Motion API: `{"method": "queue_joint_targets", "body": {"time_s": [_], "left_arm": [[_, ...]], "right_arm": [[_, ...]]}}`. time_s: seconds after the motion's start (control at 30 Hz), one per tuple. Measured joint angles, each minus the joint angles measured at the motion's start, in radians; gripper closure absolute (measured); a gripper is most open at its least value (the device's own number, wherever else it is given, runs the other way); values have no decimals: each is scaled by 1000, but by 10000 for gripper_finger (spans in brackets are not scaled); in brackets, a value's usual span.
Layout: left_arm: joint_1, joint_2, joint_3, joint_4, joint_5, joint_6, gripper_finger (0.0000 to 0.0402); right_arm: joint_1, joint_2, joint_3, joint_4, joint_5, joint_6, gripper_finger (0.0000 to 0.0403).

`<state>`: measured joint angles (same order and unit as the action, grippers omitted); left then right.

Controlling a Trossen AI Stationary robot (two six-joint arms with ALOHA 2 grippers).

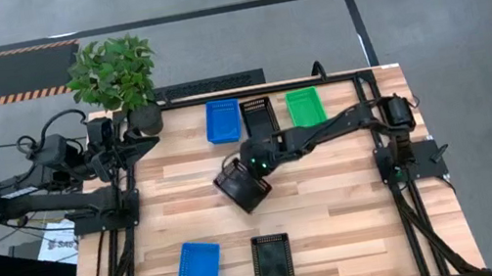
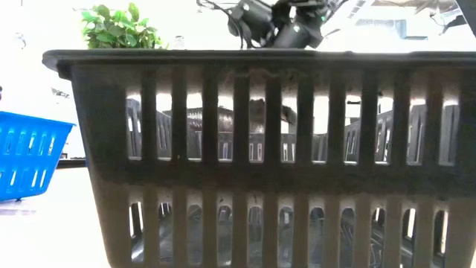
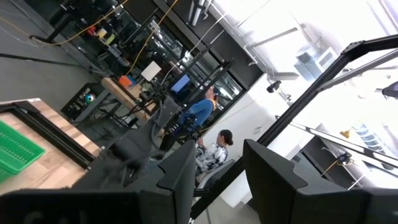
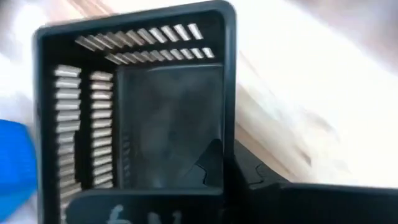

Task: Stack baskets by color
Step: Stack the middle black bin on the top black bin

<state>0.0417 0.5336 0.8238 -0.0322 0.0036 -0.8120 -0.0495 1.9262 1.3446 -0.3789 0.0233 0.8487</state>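
Right end effector (image 1: pixel 245 180) is clamping the rim of a black basket (image 1: pixel 242 190) at mid-worktop (image 1: pixel 337 213), likely for carrying to the black stack (image 1: pixel 257 116) at the far edge. Left end effector (image 1: pixel 119 148) is waiting by the plant (image 1: pixel 114 72), part open and empty. Stack counts are hidden.

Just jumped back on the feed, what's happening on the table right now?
The right end effector has shut on the rim of a black basket at mid-table. Along the far edge sit a blue stack, a black stack and a green stack. One blue basket and another black basket wait near the front edge. The left arm is parked at the table's left side by the potted plant.
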Motion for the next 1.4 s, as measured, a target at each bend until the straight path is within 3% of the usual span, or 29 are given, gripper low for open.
{"method": "queue_joint_targets", "body": {"time_s": [0.2,0.43,0.57,0.9,1.4], "left_arm": [[0,-2,0,0,0,0,280],[0,-19,0,-3,-49,-1,280],[0,-25,0,-6,-78,-1,280],[0,-24,0,-9,-105,-2,280],[0,-24,0,-8,-141,-3,280]], "right_arm": [[-96,-64,119,-79,1,-93,394],[-344,-182,124,-103,6,-98,394],[-450,-187,124,-126,10,-98,398],[-489,-103,120,-282,17,-83,392],[-534,-105,88,-262,34,-87,355]]}}
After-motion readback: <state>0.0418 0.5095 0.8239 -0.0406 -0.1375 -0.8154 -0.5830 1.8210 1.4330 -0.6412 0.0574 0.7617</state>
